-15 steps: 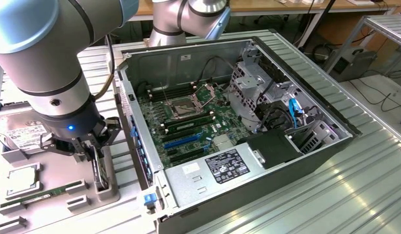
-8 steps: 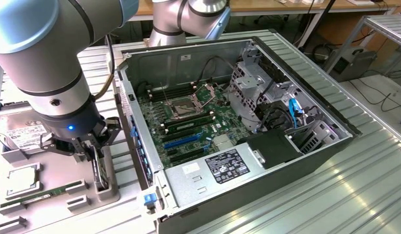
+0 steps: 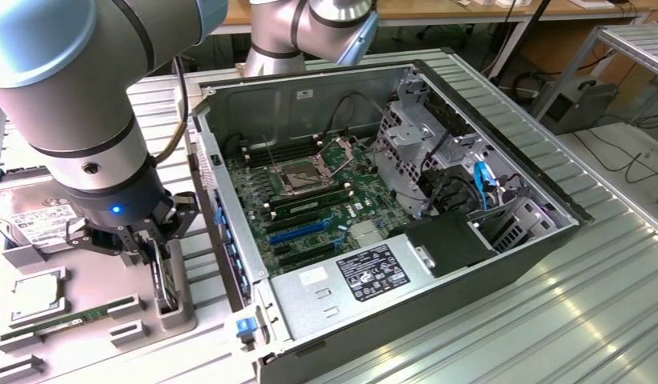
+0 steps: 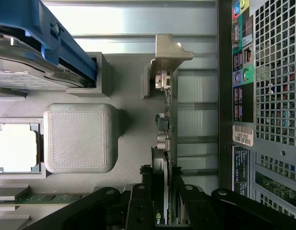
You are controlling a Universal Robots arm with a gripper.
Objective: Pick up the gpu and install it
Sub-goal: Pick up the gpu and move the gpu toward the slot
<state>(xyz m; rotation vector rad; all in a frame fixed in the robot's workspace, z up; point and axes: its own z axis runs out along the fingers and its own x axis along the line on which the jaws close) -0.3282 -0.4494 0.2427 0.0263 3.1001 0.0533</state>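
Beside the open case [image 3: 436, 160], on the exterior view's left, the arm [image 3: 83, 120] reaches straight down over a grey tray [image 3: 99, 276] of parts. The gripper [image 3: 158, 258] sits low on the gpu [image 4: 168, 120], which stands on its long edge in a slotted holder [image 3: 178, 314] at the edge of the tray nearest the case. From the wrist view the card is seen edge-on, running between the two black fingers [image 4: 148, 194]; they flank it, one on each face, and look pressed against it, so the jaws are closed on the gpu. The card is upright and seated in the holder. Its silvery bracket [image 4: 171, 51] is at the end far from the fingers, against a grey post of the holder. Elsewhere on the tray lie a hard drive [image 3: 32, 218] with a white label, a CPU [image 3: 35, 293] in a square recess, and a green memory stick [image 3: 64, 324] along the near edge; a rounded grey block [image 4: 81, 139] rises between the CPU and the gpu. The case lies on its side on a ribbed metal table [image 3: 585, 320], with the motherboard [image 3: 307, 200] exposed and a power supply [image 3: 351, 280] at the near end. Its perforated rear panel [image 4: 272, 96], with coloured ports, faces the tray just beside the gpu.
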